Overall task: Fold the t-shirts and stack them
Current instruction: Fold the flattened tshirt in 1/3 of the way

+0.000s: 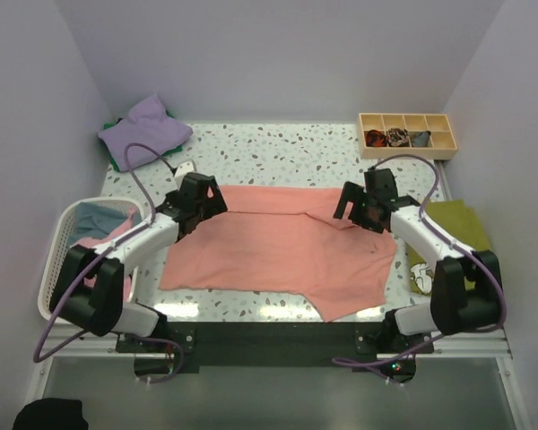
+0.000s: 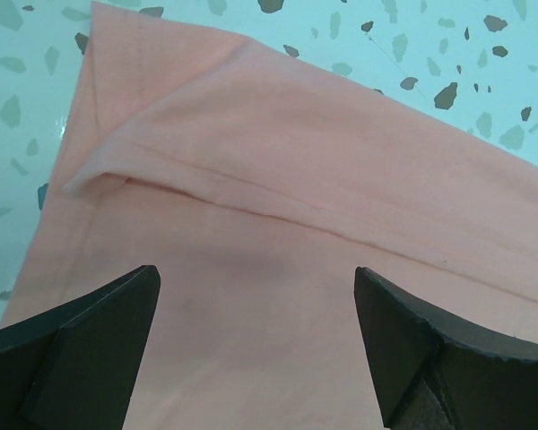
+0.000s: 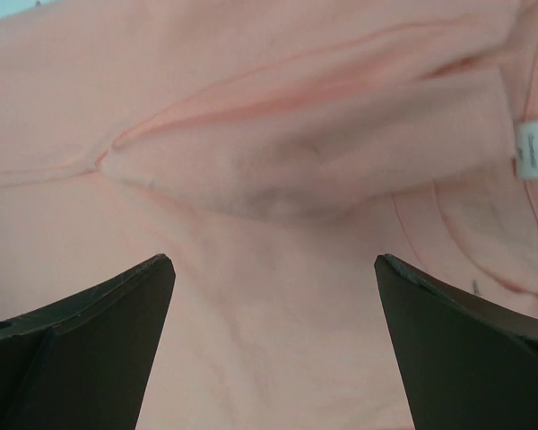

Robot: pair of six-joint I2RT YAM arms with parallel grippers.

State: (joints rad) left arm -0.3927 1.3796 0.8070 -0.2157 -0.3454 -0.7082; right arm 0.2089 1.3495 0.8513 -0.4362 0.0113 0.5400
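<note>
Left end effector (image 1: 217,201) and right end effector (image 1: 347,207) hang open, empty, over far edge of the salmon-pink t-shirt (image 1: 278,251).

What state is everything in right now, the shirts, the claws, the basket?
salmon-pink t-shirt: spread flat, far edge folded over
lavender shirt: heaped, far left corner
green shirt: lying loose at the right side
basket: holds blue and pink cloth
wooden tray: some compartments filled
left gripper: open, empty
right gripper: open, empty

top view overlooks the whole table (image 1: 278,148); both wrist views look closely down at its salmon-pink shirt (image 1: 278,246).
</note>
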